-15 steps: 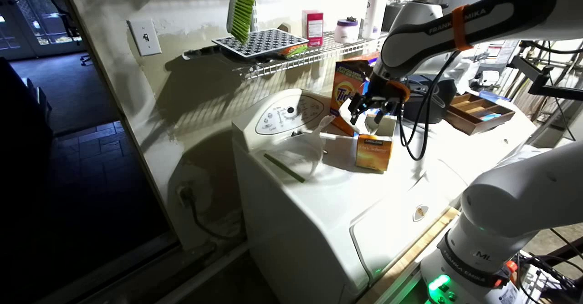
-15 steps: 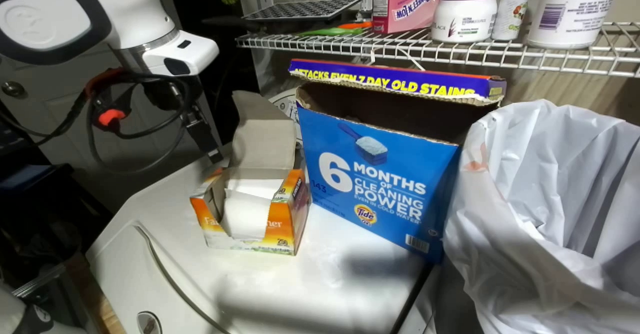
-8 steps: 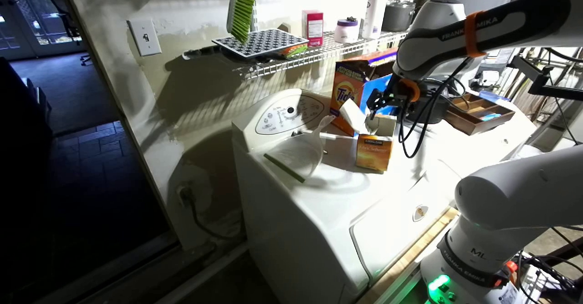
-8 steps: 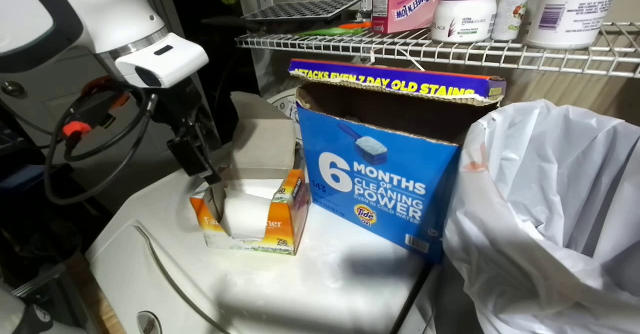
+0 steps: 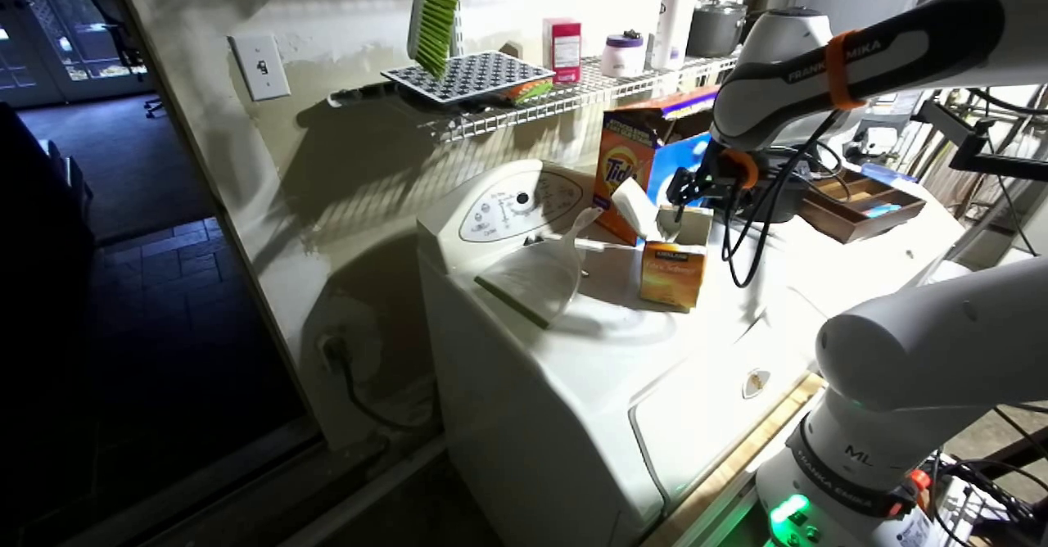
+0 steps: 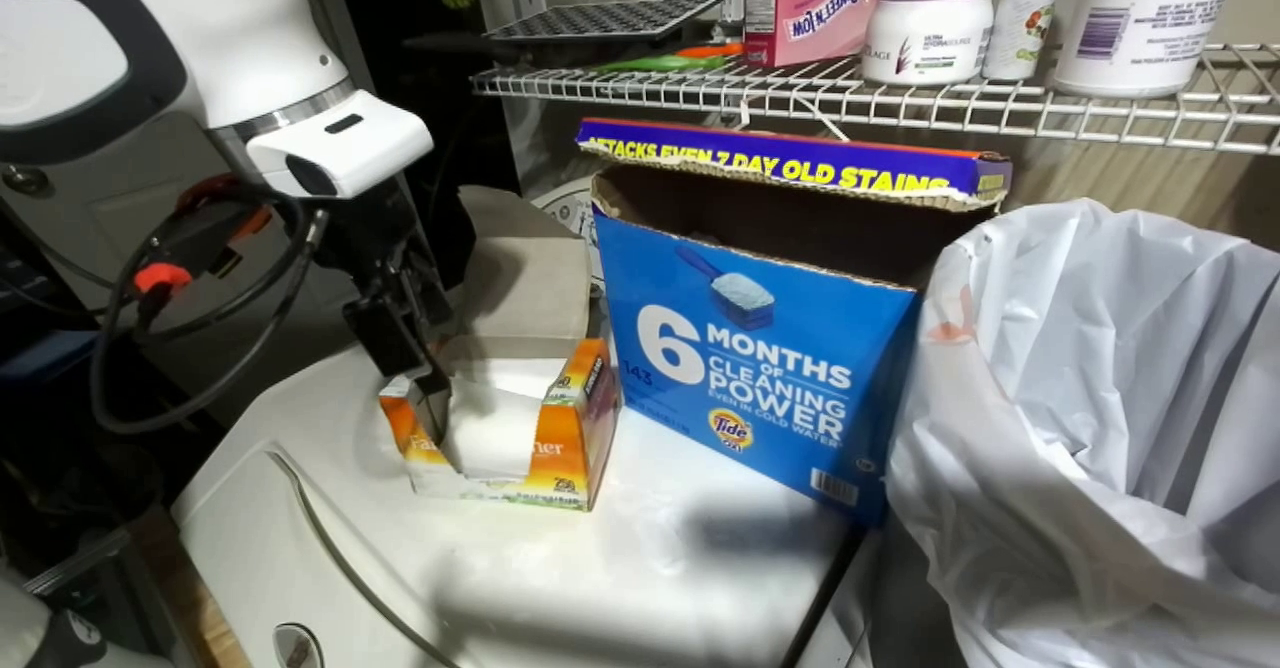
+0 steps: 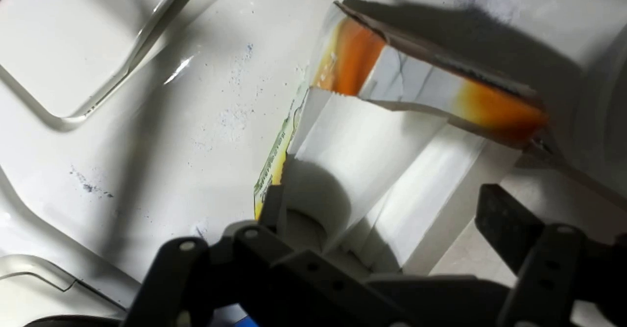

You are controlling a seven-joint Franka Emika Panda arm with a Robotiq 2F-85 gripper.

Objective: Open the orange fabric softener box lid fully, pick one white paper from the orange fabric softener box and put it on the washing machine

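Note:
The small orange fabric softener box (image 5: 673,277) stands on the white washing machine (image 5: 589,375); it also shows in an exterior view (image 6: 562,453) and the wrist view (image 7: 352,55). Its lid (image 6: 525,288) stands raised at the back. White papers (image 6: 490,435) lie inside, and the upper sheet curves up in the wrist view (image 7: 367,141). My gripper (image 7: 382,190) is open, with its fingers wide apart on either side of the papers. In the exterior views its fingertips (image 6: 437,373) are at the box's open top, near one end. Whether they touch the paper I cannot tell.
A tall orange-and-blue carton (image 6: 750,368) stands close behind the box. A wire shelf (image 6: 800,98) with bottles and boxes hangs above. A white bag (image 6: 1090,428) stands beside the carton. A dustpan (image 5: 532,281) and a wooden tray (image 5: 860,203) also lie around.
The gripper has moved away from the raised lid, turned, and come across to the box's opening. The box, lid and papers look unmoved.

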